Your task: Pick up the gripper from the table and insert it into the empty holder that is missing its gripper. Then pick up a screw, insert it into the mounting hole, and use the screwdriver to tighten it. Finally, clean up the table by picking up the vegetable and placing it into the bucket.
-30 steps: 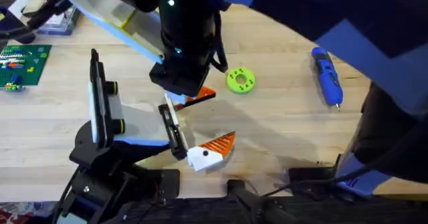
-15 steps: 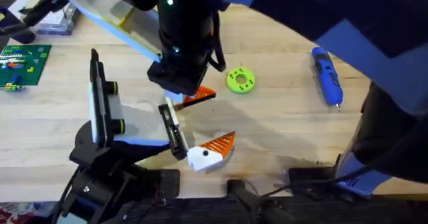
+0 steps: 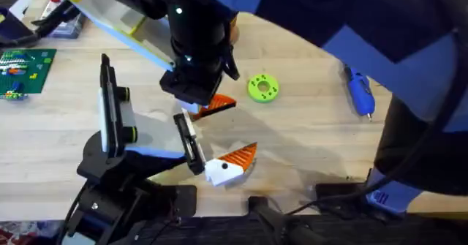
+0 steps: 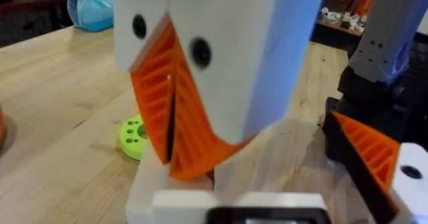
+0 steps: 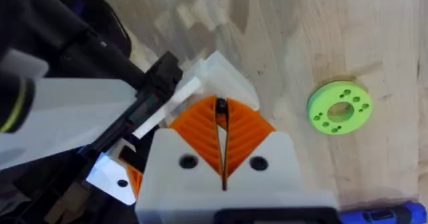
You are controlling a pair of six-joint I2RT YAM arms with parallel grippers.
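Observation:
The holder (image 3: 121, 124) stands at the left on my left arm, its black rail (image 3: 191, 144) facing right. One orange finger (image 3: 232, 163) sits at the rail's near end, and the left wrist view shows this finger (image 4: 374, 158) too. The other gripper (image 3: 219, 104) rests at the rail's far end, its white base (image 4: 167, 187) against the rail. My right gripper (image 5: 221, 105) points down onto that base, shut on a small dark screw (image 5: 219, 106). My left gripper (image 3: 245, 126), the holder's own pair, stands open. The screwdriver (image 3: 358, 93) lies far right. The vegetable is mostly hidden behind my right arm, and the bucket is out of view.
A lime-green disc with holes (image 3: 263, 88) lies right of the rail, and the right wrist view shows this disc (image 5: 339, 108) as well. A green circuit board (image 3: 25, 69) sits at the far left. My right arm's blurred blue upper part (image 3: 351, 18) hangs over the back right.
My right arm has shifted slightly left, and its blurred upper part now covers the screwdriver's far end. Both orange fingers and the holder have stayed put.

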